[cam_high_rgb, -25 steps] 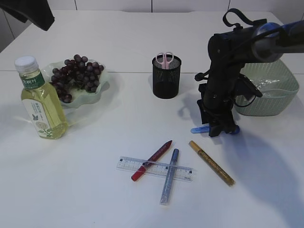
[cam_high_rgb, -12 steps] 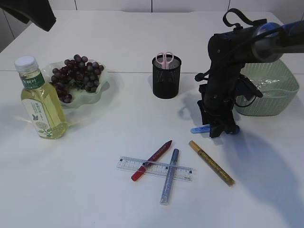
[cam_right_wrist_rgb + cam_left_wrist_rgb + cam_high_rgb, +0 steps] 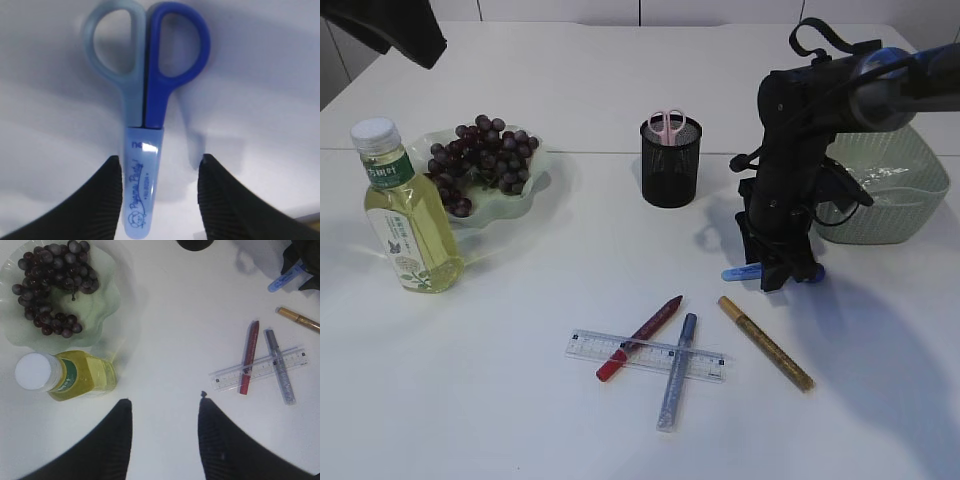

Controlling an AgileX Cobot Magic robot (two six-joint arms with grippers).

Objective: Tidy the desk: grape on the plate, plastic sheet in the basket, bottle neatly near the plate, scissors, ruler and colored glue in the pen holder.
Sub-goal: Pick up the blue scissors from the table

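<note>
Now | right gripper (image 3: 159, 200) open astride blue scissors (image 3: 145, 110), sheath toward 6 o'clock | centre, close squarely on sheath | left gripper (image 3: 165, 412) open, idle.

You're looking at staged lab-style desk setup, not lived-in office: bare white table (image 3: 520, 420), white panelled wall behind, black robot arm (image 3: 790, 180) over it. Office props laid out neatly: mesh pen holder (image 3: 671, 162), ruler (image 3: 645, 355), glue pens, green basket (image 3: 895, 195), plus grape plate (image 3: 535, 175) and bottle (image 3: 405, 215).
</note>
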